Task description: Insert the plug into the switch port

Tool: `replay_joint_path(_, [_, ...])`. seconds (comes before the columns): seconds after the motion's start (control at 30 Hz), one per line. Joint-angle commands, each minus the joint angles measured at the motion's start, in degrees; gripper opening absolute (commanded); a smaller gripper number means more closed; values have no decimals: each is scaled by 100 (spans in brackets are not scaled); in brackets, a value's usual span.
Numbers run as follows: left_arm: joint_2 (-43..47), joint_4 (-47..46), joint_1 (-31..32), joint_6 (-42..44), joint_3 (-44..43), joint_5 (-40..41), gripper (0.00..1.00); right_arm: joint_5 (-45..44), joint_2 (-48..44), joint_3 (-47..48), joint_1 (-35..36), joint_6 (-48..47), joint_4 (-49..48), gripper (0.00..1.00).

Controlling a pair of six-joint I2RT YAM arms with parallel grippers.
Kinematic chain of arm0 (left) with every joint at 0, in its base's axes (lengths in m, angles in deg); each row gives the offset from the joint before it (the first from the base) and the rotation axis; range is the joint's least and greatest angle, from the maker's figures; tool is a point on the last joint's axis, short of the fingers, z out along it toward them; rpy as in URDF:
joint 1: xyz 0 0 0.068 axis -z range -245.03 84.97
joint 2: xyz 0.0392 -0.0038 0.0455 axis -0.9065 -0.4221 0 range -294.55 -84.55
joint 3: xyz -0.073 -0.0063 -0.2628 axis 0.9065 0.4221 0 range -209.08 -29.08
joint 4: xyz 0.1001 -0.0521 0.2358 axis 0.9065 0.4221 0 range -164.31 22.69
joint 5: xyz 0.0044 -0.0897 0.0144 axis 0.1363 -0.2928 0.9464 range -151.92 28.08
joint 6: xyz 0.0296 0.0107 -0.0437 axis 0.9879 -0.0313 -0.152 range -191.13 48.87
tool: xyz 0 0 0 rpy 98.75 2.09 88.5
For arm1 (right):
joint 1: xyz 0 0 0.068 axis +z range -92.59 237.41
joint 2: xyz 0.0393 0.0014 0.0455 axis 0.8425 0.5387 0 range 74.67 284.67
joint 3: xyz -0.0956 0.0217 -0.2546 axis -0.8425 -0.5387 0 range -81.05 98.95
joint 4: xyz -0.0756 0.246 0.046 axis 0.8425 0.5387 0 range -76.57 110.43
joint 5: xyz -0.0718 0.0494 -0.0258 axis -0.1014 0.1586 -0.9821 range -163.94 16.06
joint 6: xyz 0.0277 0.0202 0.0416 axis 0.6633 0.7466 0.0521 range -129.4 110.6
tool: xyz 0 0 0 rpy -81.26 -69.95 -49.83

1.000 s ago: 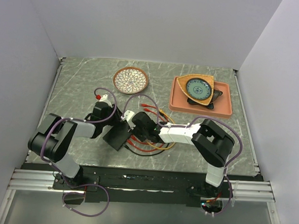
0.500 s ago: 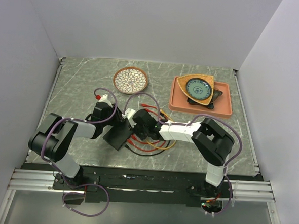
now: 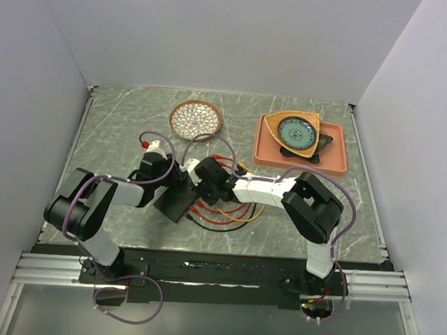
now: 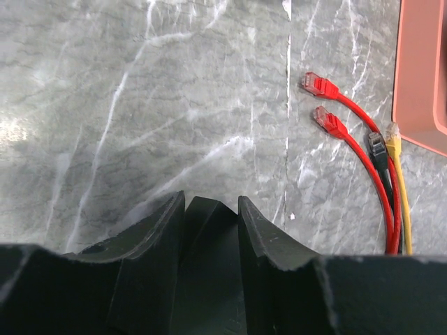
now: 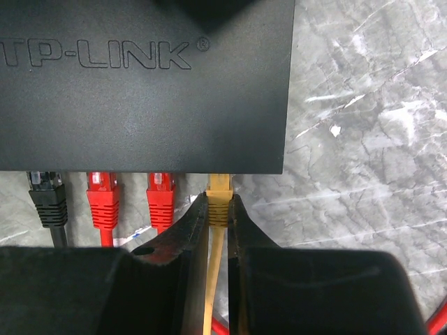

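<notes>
The right claw is closed on the yellow plug, one finger on either side, with the yellow cable running back between them. The plug's nose meets the socket edge of the switch, a flat black box with raised TP-LINK lettering; how deep it sits cannot be told. In the same row to its left are two red plugs and a black plug, each already seated. The left claw grips the switch from the opposite side, a black corner of it wedged between the two fingers. The switch lies flat on the grey marbled counter, near its middle, between the two claws in the top view. Beyond the left claw, the cables' loose ends, two red, one black and one yellow, lie side by side on the counter near the salmon tray. At the far side a round patterned dish sits left of the tray.
</notes>
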Motion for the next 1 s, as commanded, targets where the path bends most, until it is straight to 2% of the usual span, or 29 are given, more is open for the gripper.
replay_joint_path(0.0, [-288, 1293, 654, -362, 212, -1362, 26, 365, 303, 858, 47, 145, -2614, 0])
replay_joint_path(0.33, [-121, 1258, 689, -423, 238, -1256, 28, 391, 110, 832, 47, 163, -2499, 0])
replay_joint_path(0.73, [363, 1486, 689, -380, 291, -870, 36, 417, -251, 472, 47, 277, -2411, 0])
replay_joint_path(0.9, [600, 1811, 689, -371, 203, -545, 48, 339, -347, 340, 38, 304, -2254, 0])
replay_joint_path(0.93, [661, 1873, 689, -371, 195, -475, 50, 260, -374, 305, 38, 330, -2209, 2])
replay_joint_path(0.97, [775, 1960, 689, -362, 125, -369, 55, 59, -452, 209, 56, 347, -2174, 10])
